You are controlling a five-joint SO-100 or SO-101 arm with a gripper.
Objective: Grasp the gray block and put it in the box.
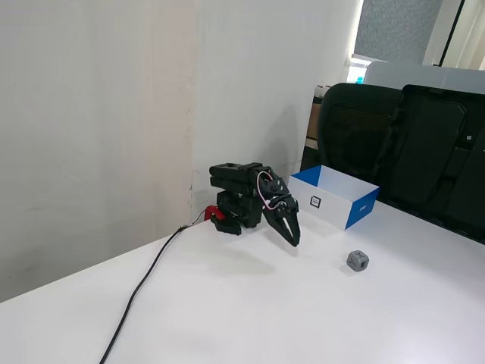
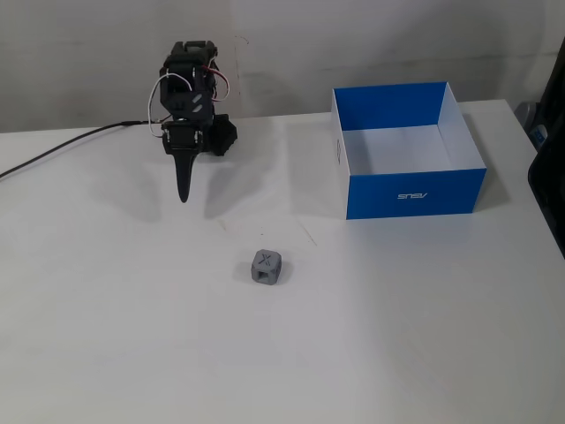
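The gray block (image 1: 358, 261) (image 2: 267, 266) sits on the white table, alone in open space. The box (image 1: 356, 209) (image 2: 415, 191) is a blue and white tray with a white interior; it stands empty, right of the arm in both fixed views. My gripper (image 1: 294, 239) (image 2: 184, 194) is shut and empty, fingers pointing down close to the table in front of the folded arm. In a fixed view the block lies down and right of its tips, about a hand's width away.
A black cable (image 1: 144, 284) (image 2: 62, 146) runs from the arm base across the table. Black office chairs (image 1: 402, 144) stand behind the box. A white wall lies behind the arm.
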